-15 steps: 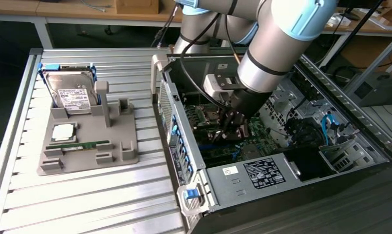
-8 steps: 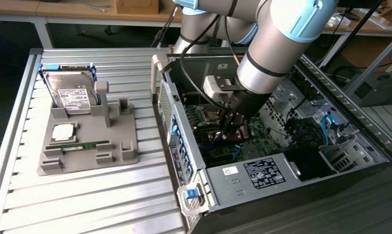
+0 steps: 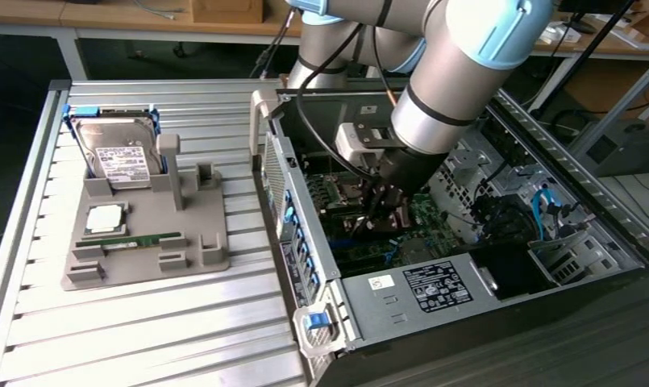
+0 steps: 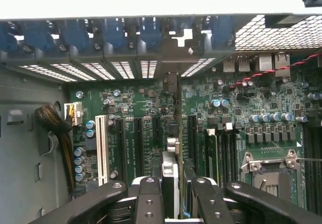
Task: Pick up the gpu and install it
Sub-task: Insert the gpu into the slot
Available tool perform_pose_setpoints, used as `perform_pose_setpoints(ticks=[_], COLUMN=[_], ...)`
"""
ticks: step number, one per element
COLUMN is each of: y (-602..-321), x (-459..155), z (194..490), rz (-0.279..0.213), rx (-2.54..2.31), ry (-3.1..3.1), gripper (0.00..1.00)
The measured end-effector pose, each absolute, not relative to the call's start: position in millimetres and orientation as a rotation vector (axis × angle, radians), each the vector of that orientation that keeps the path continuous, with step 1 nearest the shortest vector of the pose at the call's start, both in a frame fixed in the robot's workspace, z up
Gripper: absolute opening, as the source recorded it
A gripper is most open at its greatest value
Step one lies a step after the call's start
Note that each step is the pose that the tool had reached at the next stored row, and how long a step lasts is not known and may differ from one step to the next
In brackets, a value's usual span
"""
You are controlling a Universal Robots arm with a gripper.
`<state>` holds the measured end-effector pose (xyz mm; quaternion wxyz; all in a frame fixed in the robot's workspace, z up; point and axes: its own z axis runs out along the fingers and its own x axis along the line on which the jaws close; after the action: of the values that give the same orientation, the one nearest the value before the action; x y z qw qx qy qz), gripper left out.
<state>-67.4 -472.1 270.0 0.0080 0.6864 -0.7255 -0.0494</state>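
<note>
Arm: one arm (image 3: pixel 453 72), smooth grey tubing with pale blue joint caps, reaches from the top of the frame down into the open case (image 3: pixel 356 310).
Claw: the gripper (image 4: pixel 175 186) is narrow, clamped on the card. Its matt black fingers (image 4: pixel 150 196) show as two inner bars and two outer links, four pieces in all, each dotted with round screw heads.
Gpu: there's the gpu (image 4: pixel 170 166), seen edge-on, a thin dark sliver upright between the fingers. Its silvery end points toward the vented case wall. It stands among the black slots (image 4: pixel 137 143); I can't tell whether it's seated.
Motherboard: a green motherboard (image 4: pixel 141 108), crowded with small silver-topped capacitors (image 4: pixel 274 117). It carries one long white slot (image 4: pixel 102 148) and one square metal processor socket (image 4: pixel 271 168).
Clips: a row of blue plastic clips (image 4: pixel 151 35) on grey punched sheet steel.
Holder: one grey moulded holder (image 3: pixel 205 234) at the exterior view's left, on the ribbed aluminium table (image 3: pixel 141 339).
Holder load: one silver hard drive (image 3: pixel 120 153) with a white label, on edge. One slim green RAM stick (image 3: pixel 131 240), lying flat. One square silvery chip (image 3: pixel 106 216).
</note>
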Motion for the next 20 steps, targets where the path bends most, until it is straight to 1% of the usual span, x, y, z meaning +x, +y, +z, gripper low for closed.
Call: perform_pose_setpoints(ticks=[3, 7, 20], y=[-471.9, -471.2, -468.7], x=[-67.4, -67.3, -70.9], z=[269.8, 270.0, 268.4], rz=[-0.149, -0.126, -0.126], rx=[2.136, 2.117, 2.095], ry=[-2.274, -2.273, -2.295], gripper=[0.27, 0.27, 0.27])
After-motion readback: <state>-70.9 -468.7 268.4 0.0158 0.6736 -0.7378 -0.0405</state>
